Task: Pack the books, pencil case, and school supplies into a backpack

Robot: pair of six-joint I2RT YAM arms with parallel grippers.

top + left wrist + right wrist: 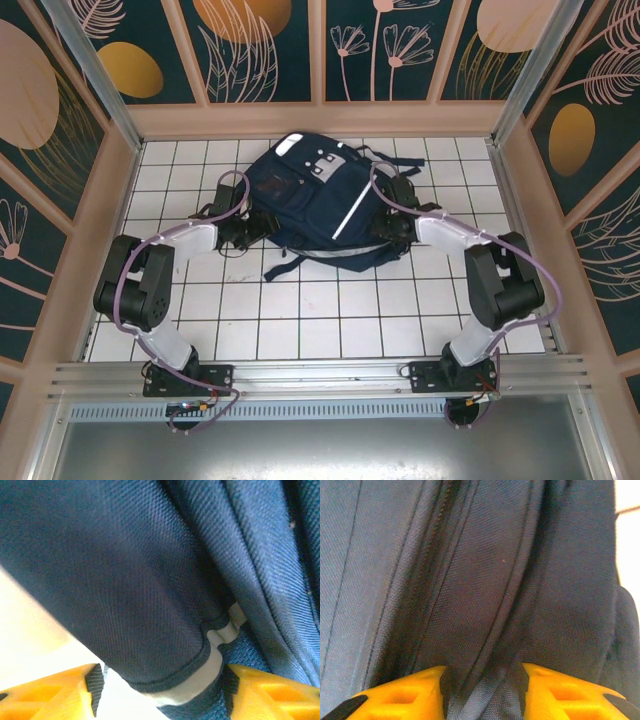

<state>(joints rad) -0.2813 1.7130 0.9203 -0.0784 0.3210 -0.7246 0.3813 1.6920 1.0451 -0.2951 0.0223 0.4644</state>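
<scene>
Your right hand (pixel 482 677) clamps a fold of the backpack (pixel 310 195), your left hand (pixel 162 682) stands apart around its edge; closing up seems underway, so next grip that edge.

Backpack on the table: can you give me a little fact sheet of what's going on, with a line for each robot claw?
Backpack: navy with white stripes, lying on the white tiled table, towards the far side
Left gripper: at the bag's left edge, jaws apart around a fabric fold
Right gripper: at the bag's right edge, pinching a ridge of fabric
</scene>
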